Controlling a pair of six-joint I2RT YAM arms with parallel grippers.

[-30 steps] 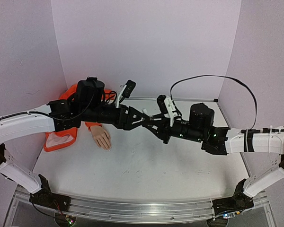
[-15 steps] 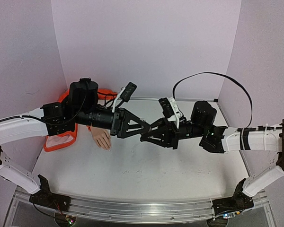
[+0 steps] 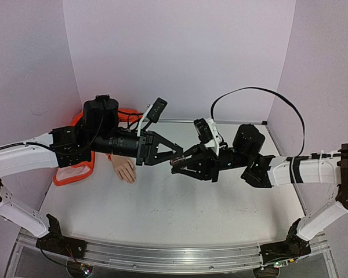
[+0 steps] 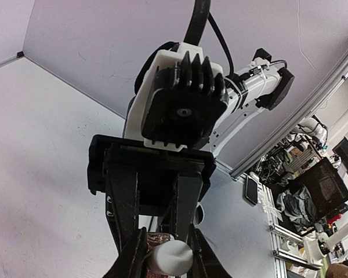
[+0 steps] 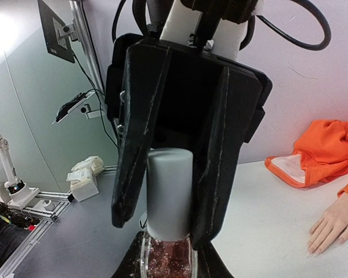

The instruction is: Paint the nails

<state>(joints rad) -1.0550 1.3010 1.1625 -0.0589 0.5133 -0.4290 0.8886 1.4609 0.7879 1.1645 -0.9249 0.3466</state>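
Observation:
Above the middle of the table my two grippers meet tip to tip. My right gripper [image 3: 180,165] [image 5: 166,264] is shut on a small glass bottle [image 5: 169,255] of reddish glitter polish. My left gripper [image 3: 176,156] [image 4: 169,243] is open around the bottle's pale cap [image 5: 169,191] [image 4: 170,258], one black finger [image 5: 136,133] on each side. The flesh-coloured mannequin hand [image 3: 124,169] [image 5: 332,225] lies flat on the table at the left, apart from both grippers. Its pale nails [image 5: 309,253] show at the fingertips.
The hand's orange fabric sleeve [image 3: 73,171] [image 5: 320,149] is bunched in the back left corner, under my left arm. White walls close the table at the back and on both sides. A black cable [image 3: 261,92] loops above my right arm.
My left jaws have opened around the cap. The point where the grippers meet has shifted slightly left and toward the front, and the right gripper has levelled out.

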